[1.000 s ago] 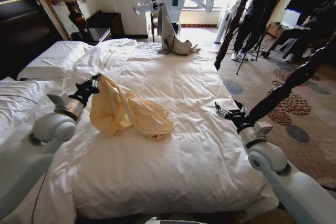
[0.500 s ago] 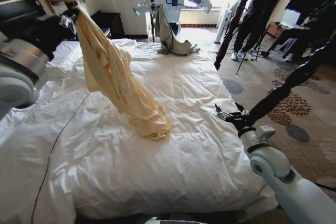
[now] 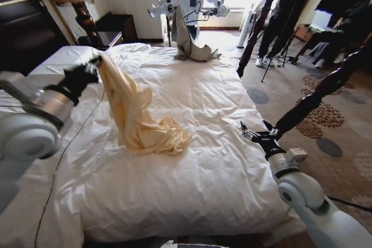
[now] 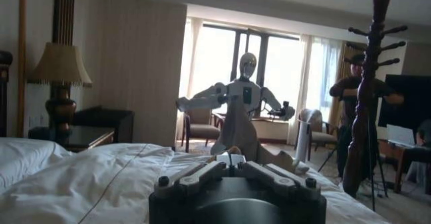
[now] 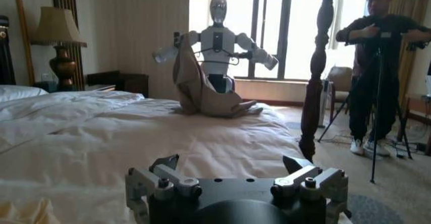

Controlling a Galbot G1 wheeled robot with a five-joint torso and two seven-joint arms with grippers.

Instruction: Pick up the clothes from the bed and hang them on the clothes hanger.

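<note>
The left gripper [image 3: 93, 68] was pinched on the pale yellow shirt [image 3: 138, 117], holding its upper end above the bed [image 3: 221, 103] while the lower folds lay heaped on the white duvet. The right gripper [image 3: 256, 136] hovered at the bed's right edge, fingers spread and holding nothing.

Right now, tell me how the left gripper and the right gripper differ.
The left gripper is shut on the yellow shirt, lifting one end while the rest trails on the bed; the right gripper is open and empty. The left is above the bed, the right at its side edge. Both are dark.
</note>
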